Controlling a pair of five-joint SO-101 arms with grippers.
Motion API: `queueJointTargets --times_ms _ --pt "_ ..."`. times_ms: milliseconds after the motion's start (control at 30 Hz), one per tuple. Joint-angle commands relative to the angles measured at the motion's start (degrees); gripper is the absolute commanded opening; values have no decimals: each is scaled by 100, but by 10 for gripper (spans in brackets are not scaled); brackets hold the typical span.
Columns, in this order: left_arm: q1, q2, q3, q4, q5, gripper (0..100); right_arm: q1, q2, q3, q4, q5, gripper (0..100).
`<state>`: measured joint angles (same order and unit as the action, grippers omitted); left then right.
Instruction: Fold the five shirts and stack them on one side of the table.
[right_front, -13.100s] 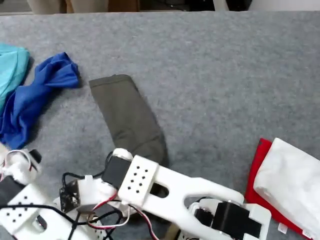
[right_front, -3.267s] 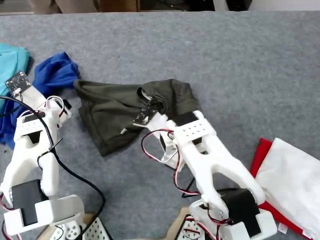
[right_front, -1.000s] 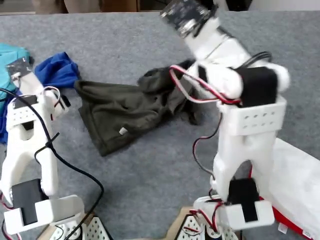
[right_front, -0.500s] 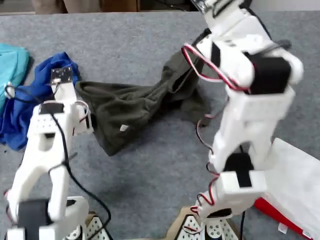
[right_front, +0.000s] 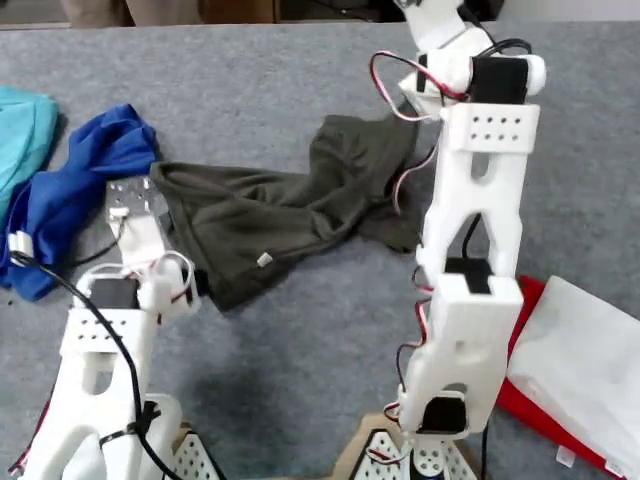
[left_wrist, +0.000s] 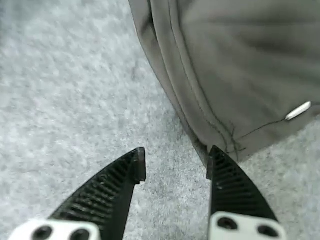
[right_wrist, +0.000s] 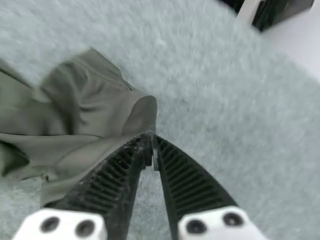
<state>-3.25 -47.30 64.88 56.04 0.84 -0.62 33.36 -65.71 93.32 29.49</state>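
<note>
Spreading, by the look of it, and not yet folding: olive shirt (right_front: 270, 215) rumpled mid-table, well apart from the white shirt (right_front: 585, 365) lying on the red shirt (right_front: 520, 400) at the near right, with the blue shirt (right_front: 70, 190) and teal shirt (right_front: 20, 125) heaped at the left edge. Right gripper (right_wrist: 151, 145) clenched on a thin fold at the olive shirt's far right corner, raised a little off the grey table (right_front: 250, 70). Left gripper (left_wrist: 175, 162) released, jaws wide, low over the felt, one jaw touching or just beside the hem corner (left_wrist: 227, 135), the other over bare table.

Bring the left gripper a little further in over the hem, so as to take both layers between the jaws; avoid biting the stitched edge alone, likely to slip. Close firmly before any pull. Then draw the two corners away from each other, low, letting the cloth slide flat rather than hoisting it high and risking fresh bunching in the middle. Hold the right pinch firm throughout: easy to lose, with so little cloth at the very tips. Steer clear of the blue shirt just beside the left arm, to avoid dragging it along. Release only with the shirt flat and its edges straight, ready for the first fold.
</note>
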Motion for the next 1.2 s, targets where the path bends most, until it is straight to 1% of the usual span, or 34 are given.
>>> queueJointTargets --times_ms 0,100,233,367,533,667,1100,1167 --pt "44 -119 167 -519 440 211 268 453 -101 -176 -316 4" --pt "97 -110 158 -879 651 212 347 840 -101 -396 -466 4" --pt "105 119 141 -1319 607 212 356 919 -110 -510 -448 4" --pt "457 813 -44 -1301 440 212 356 927 -110 -563 -457 4" --pt "853 1543 -457 -1143 501 206 356 936 -92 -598 -457 4" --pt "844 1789 -738 -985 668 206 356 936 -101 -598 -457 4" --pt "862 1833 -818 -826 703 206 347 936 -101 -589 -466 4" --pt "862 1833 -818 -835 818 206 338 936 -92 -589 -466 4"
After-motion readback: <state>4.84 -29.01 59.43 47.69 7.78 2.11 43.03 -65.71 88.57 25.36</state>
